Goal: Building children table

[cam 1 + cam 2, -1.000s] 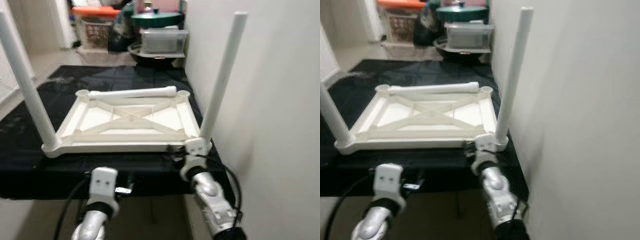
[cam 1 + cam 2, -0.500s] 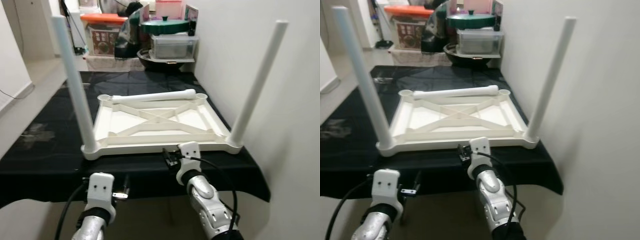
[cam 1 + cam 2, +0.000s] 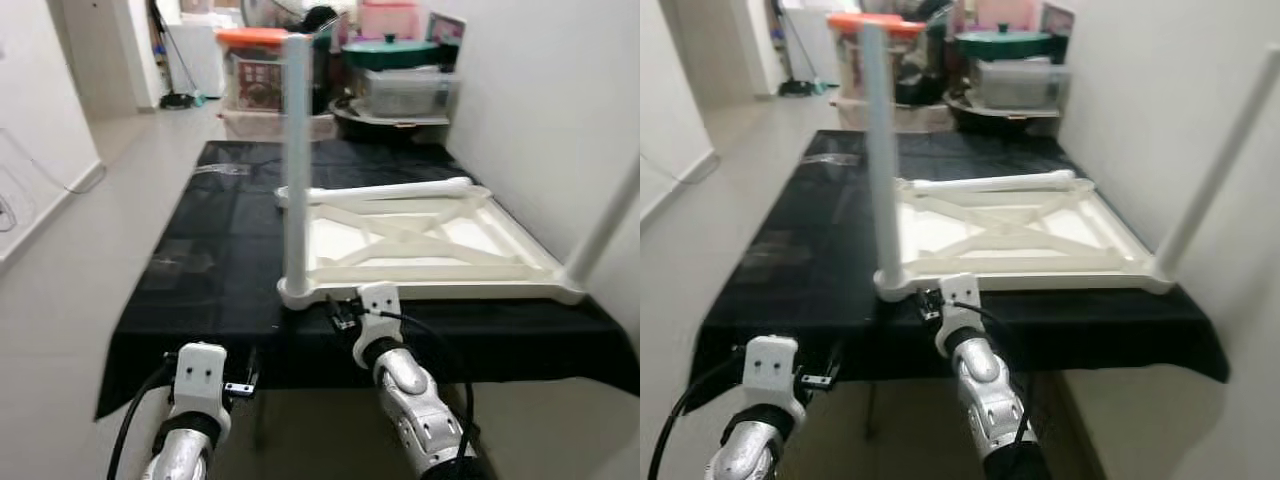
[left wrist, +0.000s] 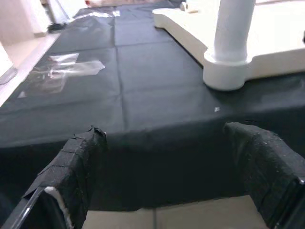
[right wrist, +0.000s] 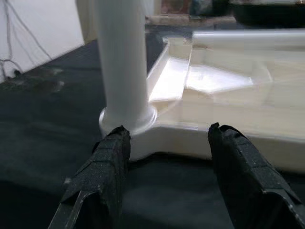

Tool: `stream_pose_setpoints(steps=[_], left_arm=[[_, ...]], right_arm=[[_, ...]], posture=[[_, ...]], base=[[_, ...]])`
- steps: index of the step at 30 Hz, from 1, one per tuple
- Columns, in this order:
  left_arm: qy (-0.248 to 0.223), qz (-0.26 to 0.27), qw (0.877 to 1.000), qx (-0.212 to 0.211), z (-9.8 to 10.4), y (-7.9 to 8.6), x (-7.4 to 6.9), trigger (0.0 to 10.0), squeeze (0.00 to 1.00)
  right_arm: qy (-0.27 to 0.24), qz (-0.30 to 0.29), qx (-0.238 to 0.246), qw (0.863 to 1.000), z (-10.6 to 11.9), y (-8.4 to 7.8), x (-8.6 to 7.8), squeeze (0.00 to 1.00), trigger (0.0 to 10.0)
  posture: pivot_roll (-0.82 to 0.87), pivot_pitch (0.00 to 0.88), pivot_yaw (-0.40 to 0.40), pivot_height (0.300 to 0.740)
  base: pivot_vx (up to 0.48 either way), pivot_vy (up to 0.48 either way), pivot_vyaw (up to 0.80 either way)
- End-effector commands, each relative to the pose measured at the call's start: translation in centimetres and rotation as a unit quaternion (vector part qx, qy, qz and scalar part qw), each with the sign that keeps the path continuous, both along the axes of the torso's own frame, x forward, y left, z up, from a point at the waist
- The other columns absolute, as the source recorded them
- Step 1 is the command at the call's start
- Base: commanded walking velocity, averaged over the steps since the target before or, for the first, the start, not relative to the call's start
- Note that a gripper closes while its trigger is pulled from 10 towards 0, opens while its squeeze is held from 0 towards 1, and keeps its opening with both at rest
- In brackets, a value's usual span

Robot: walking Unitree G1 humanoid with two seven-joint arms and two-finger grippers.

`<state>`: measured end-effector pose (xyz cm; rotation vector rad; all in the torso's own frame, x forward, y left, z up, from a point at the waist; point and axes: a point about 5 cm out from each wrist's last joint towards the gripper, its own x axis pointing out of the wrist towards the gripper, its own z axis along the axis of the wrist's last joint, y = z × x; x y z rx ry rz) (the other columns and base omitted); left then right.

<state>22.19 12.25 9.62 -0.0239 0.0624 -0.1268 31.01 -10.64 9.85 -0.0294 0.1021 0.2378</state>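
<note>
A white plastic children's table top (image 3: 420, 235) lies upside down on the black-draped worktop (image 3: 210, 270), near its front edge and toward the right. Two white cylindrical legs stand fitted in its near corners: the left one (image 3: 296, 160) upright, the right one (image 3: 1220, 165) close to the white wall (image 3: 1160, 90). A third loose white leg (image 3: 390, 190) rests across the far rim. Behind the worktop crowd storage boxes with an orange lid (image 3: 255, 38) and a green-lidded pot (image 3: 388, 48). Bare floor (image 3: 60, 270) lies open to the left. The right pincer (image 5: 164, 143), fingers spread, faces the left leg's socket. The left pincer (image 4: 176, 186) gapes in front of the worktop's front edge.
</note>
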Motion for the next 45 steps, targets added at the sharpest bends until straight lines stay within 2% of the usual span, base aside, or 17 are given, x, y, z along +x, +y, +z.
stream_pose_setpoints(steps=[1, 9, 15, 18, 22, 26, 29, 31, 33, 34, 35, 41, 45], left_arm=[[-0.008, -0.007, 1.000, -0.004, 0.2, -0.2, -0.1, 10.0, 0.00], [-0.008, -0.006, 1.000, -0.005, 0.3, -0.2, -0.1, 10.0, 0.00], [-0.001, 0.005, 1.000, -0.019, 0.1, 0.0, -0.1, 10.0, 0.00], [-0.001, 0.008, 1.000, -0.021, 0.2, 0.1, -0.1, 10.0, 0.00], [-0.003, 0.008, 1.000, -0.021, 0.2, 0.0, -0.2, 10.0, 0.00], [-0.005, 0.011, 1.000, -0.022, 0.3, 0.0, -0.2, 10.0, 0.00], [-0.005, 0.011, 1.000, -0.023, 0.3, 0.0, -0.3, 10.0, 0.00], [-0.005, 0.012, 1.000, -0.023, 0.4, -0.1, -0.3, 10.0, 0.00], [-0.005, 0.012, 1.000, -0.023, 0.4, -0.1, -0.3, 10.0, 0.00], [-0.005, 0.013, 1.000, -0.024, 0.5, -0.2, -0.5, 10.0, 0.00], [-0.006, 0.013, 1.000, -0.025, 0.6, -0.3, -0.5, 10.0, 0.00], [-0.008, 0.015, 1.000, -0.026, 0.9, -0.5, -0.9, 10.0, 0.00], [-0.011, 0.017, 0.999, -0.031, 1.6, -0.9, -1.6, 10.0, 0.00]], right_arm=[[0.004, -0.007, -0.004, 1.000, 0.1, -0.3, 0.2, 0.00, 10.0], [0.004, -0.005, -0.004, 1.000, 0.3, -0.4, 0.2, 0.00, 10.0], [-0.002, 0.043, 0.019, 0.999, 0.8, 0.2, 0.1, 0.00, 10.0], [-0.026, 0.101, 0.039, 0.994, 2.0, 1.0, 0.2, 0.00, 10.0], [-0.051, 0.113, 0.048, 0.991, 3.4, 1.6, 0.7, 0.00, 10.0], [-0.095, 0.091, 0.043, 0.990, 5.9, 3.2, 2.3, 0.00, 10.0], [-0.097, 0.087, 0.043, 0.991, 6.2, 3.4, 2.5, 0.00, 10.0], [-0.093, 0.060, 0.017, 0.994, 6.8, 4.3, 3.9, 0.00, 10.0], [-0.093, 0.060, 0.017, 0.994, 6.8, 4.3, 3.9, 0.00, 10.0], [-0.086, 0.048, 0.024, 0.995, 7.8, 5.5, 5.3, 0.00, 10.0], [-0.092, 0.051, 0.029, 0.994, 8.5, 6.1, 5.8, 0.00, 10.0], [-0.104, 0.063, 0.026, 0.992, 10.3, 7.8, 6.8, 0.00, 10.0], [-0.114, 0.060, 0.000, 0.992, 12.3, 9.2, 7.7, 0.00, 10.0]], posture=[[-0.01, 0.000, -0.032, 0.740], [-0.02, 0.000, -0.033, 0.740], [-0.01, 0.000, -0.036, 0.740], [-0.01, 0.000, -0.036, 0.740], [-0.02, 0.000, -0.039, 0.740], [-0.01, 0.000, -0.043, 0.740], [-0.01, 0.000, -0.043, 0.740], [0.00, 0.000, -0.050, 0.740], [0.00, 0.000, -0.050, 0.740], [0.00, 0.000, -0.056, 0.740], [0.01, 0.000, -0.059, 0.740], [0.02, 0.020, -0.069, 0.740], [0.02, 0.057, -0.077, 0.740]], base=[[0.360, 0.315, 0.00], [0.405, 0.253, 0.00], [0.073, 0.000, 0.00], [0.000, 0.000, 0.00], [0.000, 0.000, 0.00], [0.000, 0.000, 0.00], [0.000, 0.000, 0.00], [0.000, 0.000, 0.00], [0.000, 0.000, 0.00], [0.000, 0.000, 0.00], [0.000, 0.000, 0.00], [0.000, 0.000, -0.40], [0.000, 0.000, -0.65]])
